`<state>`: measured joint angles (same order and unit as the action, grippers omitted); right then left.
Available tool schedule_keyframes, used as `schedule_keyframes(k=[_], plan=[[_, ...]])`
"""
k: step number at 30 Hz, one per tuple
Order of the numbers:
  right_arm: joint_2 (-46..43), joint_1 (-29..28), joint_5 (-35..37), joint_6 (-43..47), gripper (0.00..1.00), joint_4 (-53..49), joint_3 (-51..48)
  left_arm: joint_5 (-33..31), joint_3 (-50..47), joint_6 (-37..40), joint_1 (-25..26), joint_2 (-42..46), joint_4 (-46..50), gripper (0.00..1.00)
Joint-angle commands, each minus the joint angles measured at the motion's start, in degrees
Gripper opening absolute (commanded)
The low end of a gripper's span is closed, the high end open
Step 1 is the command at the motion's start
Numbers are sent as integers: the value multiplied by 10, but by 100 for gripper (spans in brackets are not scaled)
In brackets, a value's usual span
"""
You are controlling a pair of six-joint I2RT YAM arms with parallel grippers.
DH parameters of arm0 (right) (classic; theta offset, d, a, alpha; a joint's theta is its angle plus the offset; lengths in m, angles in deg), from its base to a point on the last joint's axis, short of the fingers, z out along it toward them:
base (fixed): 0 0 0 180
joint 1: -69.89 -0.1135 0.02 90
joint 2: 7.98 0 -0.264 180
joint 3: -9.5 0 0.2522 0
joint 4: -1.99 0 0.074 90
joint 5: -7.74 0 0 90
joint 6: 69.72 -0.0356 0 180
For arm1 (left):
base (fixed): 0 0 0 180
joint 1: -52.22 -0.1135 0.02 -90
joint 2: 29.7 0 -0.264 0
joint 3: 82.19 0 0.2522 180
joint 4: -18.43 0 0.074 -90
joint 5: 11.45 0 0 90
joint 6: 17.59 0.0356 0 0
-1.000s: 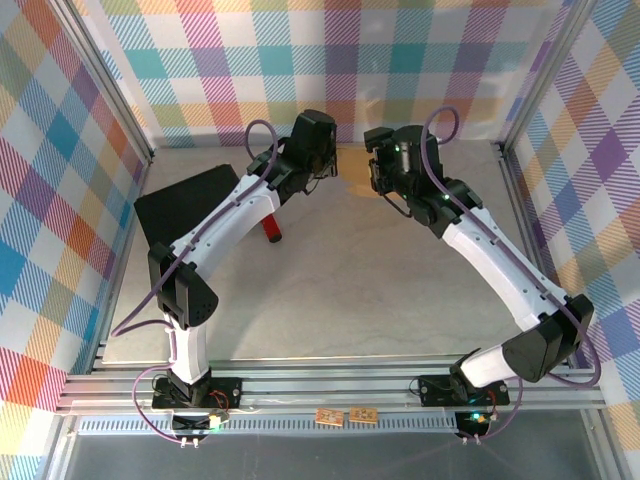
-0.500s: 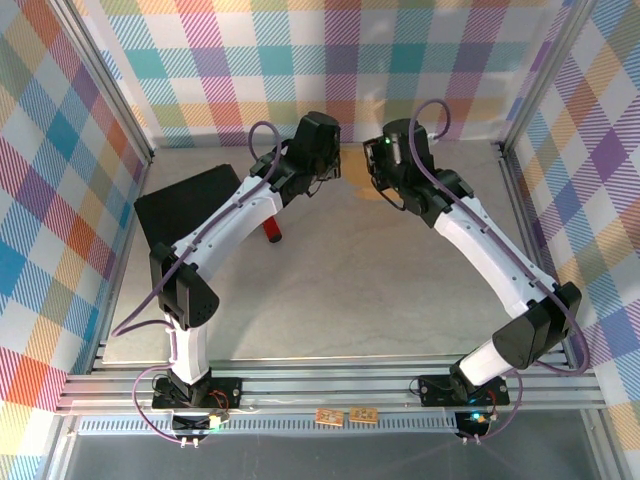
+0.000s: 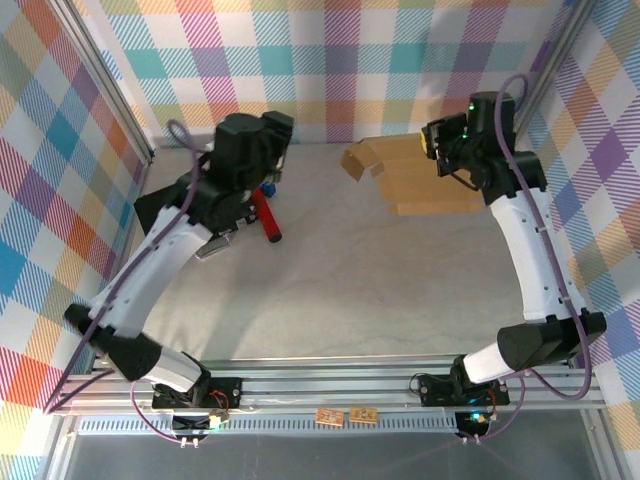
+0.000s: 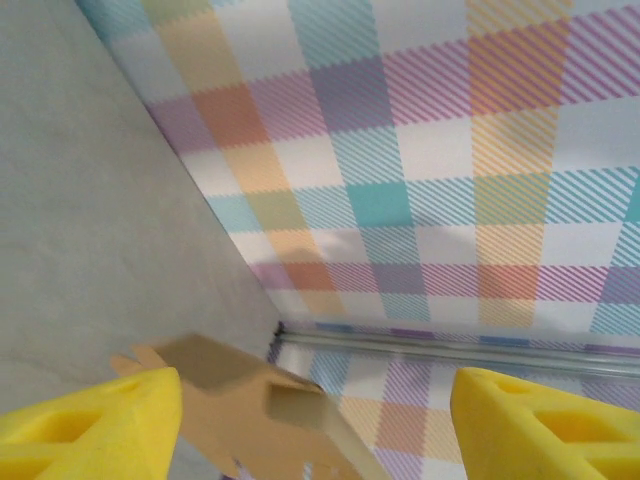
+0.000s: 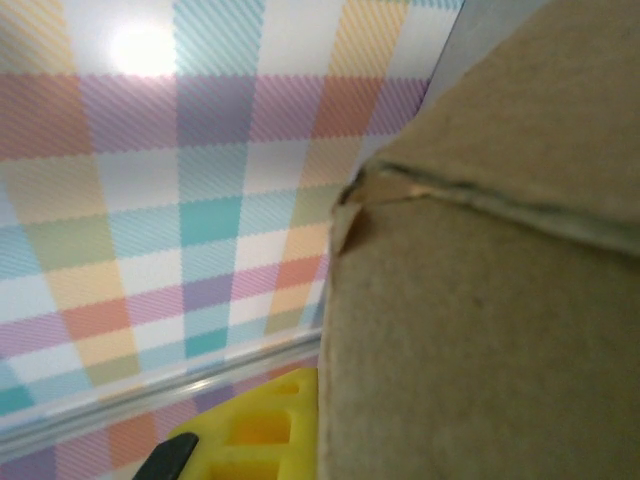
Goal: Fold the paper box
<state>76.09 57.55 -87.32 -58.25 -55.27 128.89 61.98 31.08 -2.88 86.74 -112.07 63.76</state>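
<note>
The paper box (image 3: 412, 176) is a brown cardboard sheet with raised flaps, held tilted in the air over the back right of the table. My right gripper (image 3: 440, 152) is shut on its right part. In the right wrist view the cardboard (image 5: 480, 300) covers the right side, pressed against one yellow finger (image 5: 255, 430). My left gripper (image 3: 268, 150) hangs at the back left, apart from the box. Its yellow fingers (image 4: 95, 425) stand wide open with nothing between them, and a flap of the box (image 4: 250, 395) shows farther off.
A black case (image 3: 165, 205) lies at the left edge under the left arm. A red object (image 3: 266, 216) and a small blue one (image 3: 268, 188) lie beside it. Checked walls and metal frame rails close in the back and both sides.
The left gripper opened, let go of the box and swung away to the left. The right gripper shut on the box and carried it to the back right.
</note>
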Motion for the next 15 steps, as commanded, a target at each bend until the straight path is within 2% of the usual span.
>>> schedule_keyframes(k=[1,4,6,10,13,15], plan=[[-20,-1,-96,16,0,-118,88,-18,-54,116,-10,34,42,68],[1,2,-126,-4,0,-194,142,-10,-64,200,-11,55,45,61],[12,4,-151,-21,0,-190,137,29,-64,278,-11,58,17,57],[50,4,-164,-12,0,-168,142,84,-40,375,-11,51,-25,45],[70,4,-164,-7,0,-149,143,109,21,349,-12,21,-26,46],[77,4,-162,-6,0,-132,140,139,75,261,-13,-17,9,45]])
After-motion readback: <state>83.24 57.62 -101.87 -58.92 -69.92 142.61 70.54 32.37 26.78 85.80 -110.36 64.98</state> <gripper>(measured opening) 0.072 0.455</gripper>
